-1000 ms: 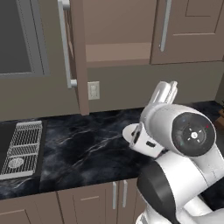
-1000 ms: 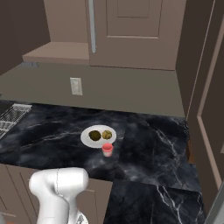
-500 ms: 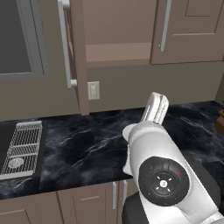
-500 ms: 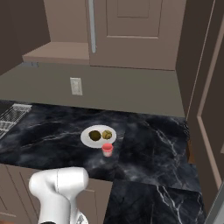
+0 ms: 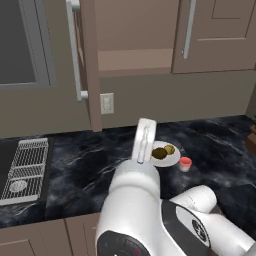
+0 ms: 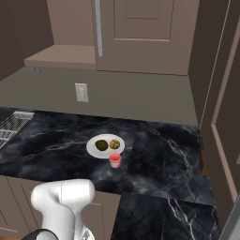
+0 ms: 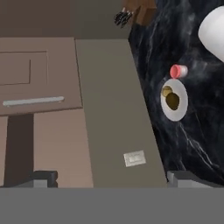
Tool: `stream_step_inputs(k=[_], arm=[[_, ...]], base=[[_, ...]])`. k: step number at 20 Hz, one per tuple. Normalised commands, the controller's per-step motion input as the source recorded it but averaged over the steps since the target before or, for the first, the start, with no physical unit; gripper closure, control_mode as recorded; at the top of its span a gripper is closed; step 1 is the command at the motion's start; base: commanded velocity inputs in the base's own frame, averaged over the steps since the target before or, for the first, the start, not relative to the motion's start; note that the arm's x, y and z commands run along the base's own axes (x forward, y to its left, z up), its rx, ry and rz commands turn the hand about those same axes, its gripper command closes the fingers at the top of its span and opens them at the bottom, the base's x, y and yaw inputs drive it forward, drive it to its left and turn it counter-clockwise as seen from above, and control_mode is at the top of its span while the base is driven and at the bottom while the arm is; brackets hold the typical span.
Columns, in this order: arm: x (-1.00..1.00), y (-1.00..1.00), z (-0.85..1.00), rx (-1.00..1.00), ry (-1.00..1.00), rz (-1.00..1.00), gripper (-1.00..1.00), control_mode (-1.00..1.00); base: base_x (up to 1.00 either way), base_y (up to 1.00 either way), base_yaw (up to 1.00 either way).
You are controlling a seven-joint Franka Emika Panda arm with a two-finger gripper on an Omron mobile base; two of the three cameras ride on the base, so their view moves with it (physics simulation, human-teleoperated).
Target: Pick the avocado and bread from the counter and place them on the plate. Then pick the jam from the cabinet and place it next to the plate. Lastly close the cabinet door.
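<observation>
Jaws spread and empty at the gripper (image 7: 109,177), looking along the back wall. On the surface, the jam (image 6: 115,160) sits just beside the plate (image 6: 93,151), toward the front edge; avocado (image 6: 101,145) and bread (image 6: 114,144) are plated. Farther up, the cabinet door (image 5: 86,60) stands open edge-on, left of the arm, with free room to swing it shut.

From my left base camera the open cabinet door (image 5: 86,65) stood edge-on at eleven o'clock, barring the left side of the bare shelf (image 5: 135,59). The counter (image 5: 95,160) lay free at nine o'clock; plate (image 5: 165,153) and jam (image 5: 185,163) crowded three o'clock
</observation>
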Motion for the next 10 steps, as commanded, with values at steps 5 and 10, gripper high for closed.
stream_step_inputs(k=[5,10], arm=[[-0.17,0.42,0.0,-0.23,-0.03,-0.03,-1.0,-1.0],[-0.21,0.34,0.04,-0.2,-0.03,-0.04,-1.0,-1.0]], base=[[0.0,0.0,0.0],[0.0,0.0,0.0]])
